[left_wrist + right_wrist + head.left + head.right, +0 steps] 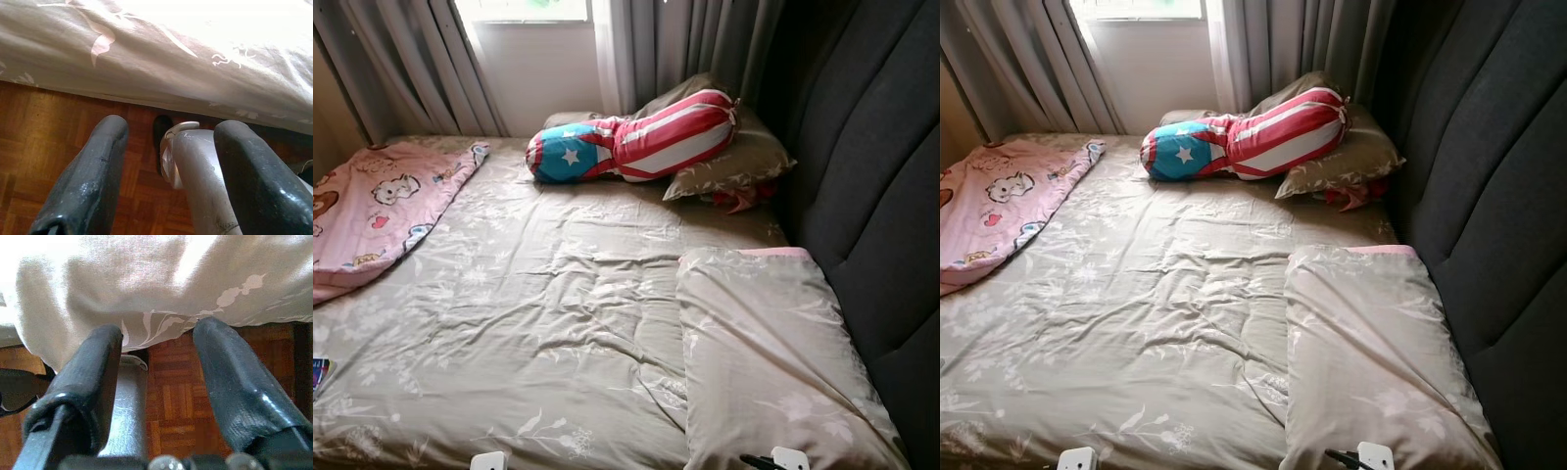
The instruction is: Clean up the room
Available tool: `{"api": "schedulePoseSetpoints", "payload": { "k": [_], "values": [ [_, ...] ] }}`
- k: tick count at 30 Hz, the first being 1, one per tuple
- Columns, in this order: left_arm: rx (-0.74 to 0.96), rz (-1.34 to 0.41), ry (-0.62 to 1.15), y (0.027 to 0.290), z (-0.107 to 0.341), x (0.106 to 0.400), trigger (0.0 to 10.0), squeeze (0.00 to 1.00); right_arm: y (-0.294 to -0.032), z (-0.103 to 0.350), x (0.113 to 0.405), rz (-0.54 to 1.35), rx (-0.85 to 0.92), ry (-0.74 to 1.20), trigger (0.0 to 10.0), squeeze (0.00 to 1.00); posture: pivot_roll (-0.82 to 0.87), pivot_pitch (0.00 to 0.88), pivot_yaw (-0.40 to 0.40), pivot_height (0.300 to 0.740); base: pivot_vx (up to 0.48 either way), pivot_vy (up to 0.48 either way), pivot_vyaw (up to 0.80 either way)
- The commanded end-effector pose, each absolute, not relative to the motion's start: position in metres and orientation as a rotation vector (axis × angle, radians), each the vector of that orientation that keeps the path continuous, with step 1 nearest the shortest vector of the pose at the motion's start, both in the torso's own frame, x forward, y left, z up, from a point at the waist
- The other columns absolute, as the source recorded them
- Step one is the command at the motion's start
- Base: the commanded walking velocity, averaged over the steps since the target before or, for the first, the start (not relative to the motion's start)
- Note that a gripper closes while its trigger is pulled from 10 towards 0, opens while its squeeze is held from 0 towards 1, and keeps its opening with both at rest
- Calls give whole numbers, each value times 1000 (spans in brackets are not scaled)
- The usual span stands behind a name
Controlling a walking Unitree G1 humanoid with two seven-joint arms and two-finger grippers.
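Observation:
A bed with a rumpled grey floral sheet (538, 313) lies before me. A stars-and-stripes bolster (636, 142) rests against a grey pillow (734, 162) at the far end, by the window. A second grey pillow (769, 362) lies near the front right, along the headboard. A pink cartoon blanket (377, 206) is folded at the far left. My left gripper (171, 129) hangs open beside the bed's edge over the floor, holding nothing. My right gripper (159, 330) is open too, just below the hanging sheet (146, 289).
A dark padded headboard (871, 186) runs along the right side. Grey curtains (421, 69) and a bright window (529, 10) close the far end. Wooden parquet floor (44, 127) shows under the bed's edge. A small colourful item (319, 372) lies at the left edge.

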State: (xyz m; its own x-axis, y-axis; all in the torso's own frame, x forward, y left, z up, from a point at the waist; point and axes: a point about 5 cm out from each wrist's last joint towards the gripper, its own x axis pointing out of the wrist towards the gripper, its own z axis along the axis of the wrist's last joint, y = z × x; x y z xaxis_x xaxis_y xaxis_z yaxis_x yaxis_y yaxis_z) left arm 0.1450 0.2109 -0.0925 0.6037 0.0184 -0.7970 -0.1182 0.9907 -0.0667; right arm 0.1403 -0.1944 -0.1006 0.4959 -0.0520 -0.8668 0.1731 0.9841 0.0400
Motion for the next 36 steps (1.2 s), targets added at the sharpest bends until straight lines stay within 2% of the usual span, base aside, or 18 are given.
{"api": "schedulePoseSetpoints", "payload": {
  "k": [1, 8, 9, 15, 16, 17, 36],
  "values": [
    [-102, 58, 934, 210, -93, 144, 10000, 0, -194, -103, 136, -110, 97, 1071, 10000, 0, -76, 0, 16, 740, 0, 0, 0],
    [-102, 64, 936, 213, -93, 142, 10000, 0, -186, -103, 136, -77, 109, 1060, 10000, 0, -72, 0, 18, 740, 0, 0, 0],
    [-101, 63, 937, 213, -93, 142, 10000, 0, -186, -103, 136, -78, 112, 1059, 10000, 1000, -70, 0, 17, 740, 0, 0, 0],
    [-99, 61, 942, 213, -94, 141, 10000, 0, -184, -103, 135, -78, 110, 1062, 10000, 1000, -67, 0, 16, 740, 0, 0, 0],
    [-98, 58, 944, 213, -94, 141, 10000, 0, -183, -103, 136, -75, 107, 1063, 10000, 227, -67, 0, 16, 740, 0, 0, 0],
    [-98, 56, 943, 213, -94, 141, 10000, 0, -183, -103, 137, -71, 102, 1061, 10000, 0, -67, 0, 15, 740, 0, 0, 0],
    [-99, 70, 921, 215, -90, 150, 10000, 0, -185, -100, 143, -36, 56, 1038, 10000, 0, -55, 0, 4, 740, 0, 0, 58]
  ]
}}
